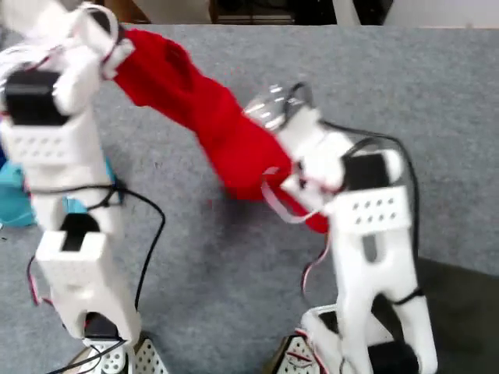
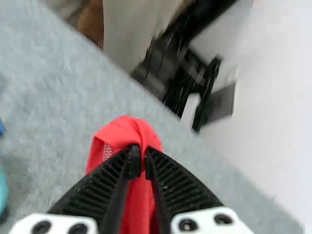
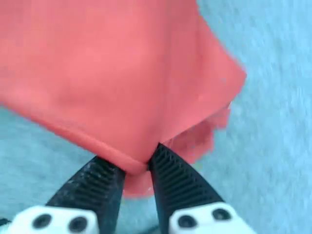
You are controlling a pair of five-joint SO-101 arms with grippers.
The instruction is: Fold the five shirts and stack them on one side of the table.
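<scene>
Well, grey table, red shirt bunched into a band from eleven o'clock to centre, lower end hidden behind the right arm, left gripper clamped on its far end, right gripper clamped on a hem, blue cloth at nine o'clock, partly hidden.

— The red shirt?
— Soft, matt cloth. The table cover is grey and fuzzy, felt-like.
— And the robot?
— Arm shells: smooth white plastic. The left gripper has black, ribbed, matt plastic fingers.
</scene>
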